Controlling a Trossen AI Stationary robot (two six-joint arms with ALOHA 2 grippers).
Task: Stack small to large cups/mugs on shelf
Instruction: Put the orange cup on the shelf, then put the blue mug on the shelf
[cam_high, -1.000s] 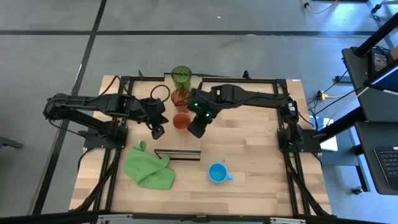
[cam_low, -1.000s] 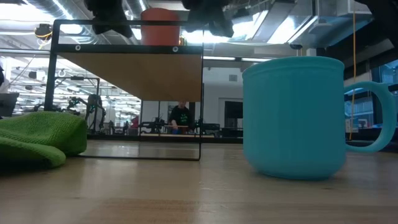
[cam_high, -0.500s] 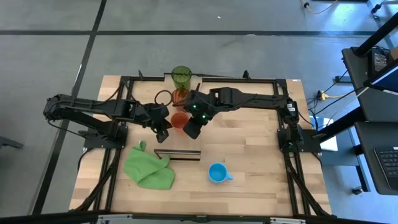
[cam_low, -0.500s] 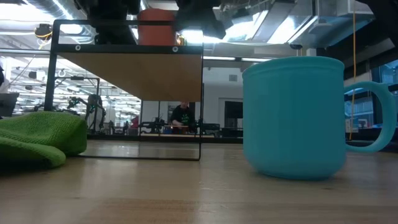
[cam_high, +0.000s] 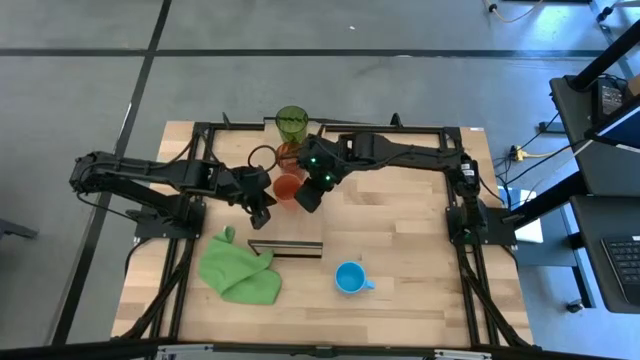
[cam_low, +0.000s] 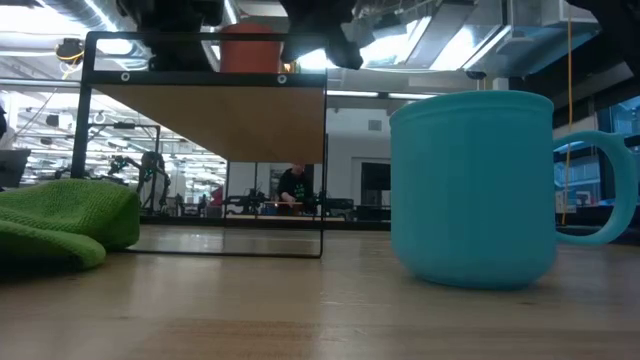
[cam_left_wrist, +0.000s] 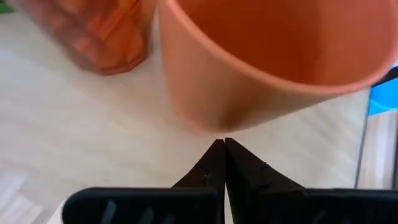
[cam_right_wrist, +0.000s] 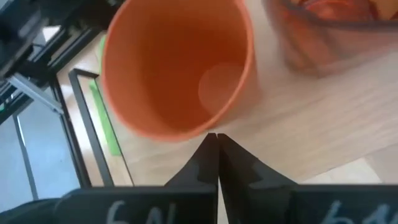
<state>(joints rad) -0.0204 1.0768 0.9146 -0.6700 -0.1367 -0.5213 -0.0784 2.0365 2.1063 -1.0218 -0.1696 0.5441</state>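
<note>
The small red cup (cam_high: 287, 188) stands upright on the shelf (cam_high: 286, 246), and the low view shows it above the board (cam_low: 210, 120). My left gripper (cam_high: 265, 208) is shut at the cup's left near side. My right gripper (cam_high: 307, 199) is shut at its right near side. Behind the cup stand the red-orange tumbler (cam_high: 290, 156) and then the green tumbler (cam_high: 291, 122). The light-blue mug (cam_high: 349, 277) rests on its base on the tabletop, near the front. My left gripper has its shut fingertips (cam_left_wrist: 219, 149) against the red cup's side wall, low down (cam_left_wrist: 208, 124). They slant down at it from the table's left. The cup stays upright on its base. My right gripper sets its shut fingertips (cam_right_wrist: 214, 144) against the cup's outer wall (cam_right_wrist: 202, 127), slanting down from the table's right and far side.
A green cloth (cam_high: 240, 268) lies on the tabletop at the near left, beside the shelf's leg (cam_low: 323, 170). The black frame rails (cam_high: 330, 127) run around the table's edges. Bare wood lies to the right of the mug (cam_high: 420, 260).
My left gripper has come down and toward the red cup from the left. My right gripper has moved toward the table's left and far side at the cup. The cup has slid slightly toward the table's left, still upright. Both grippers stayed shut.
</note>
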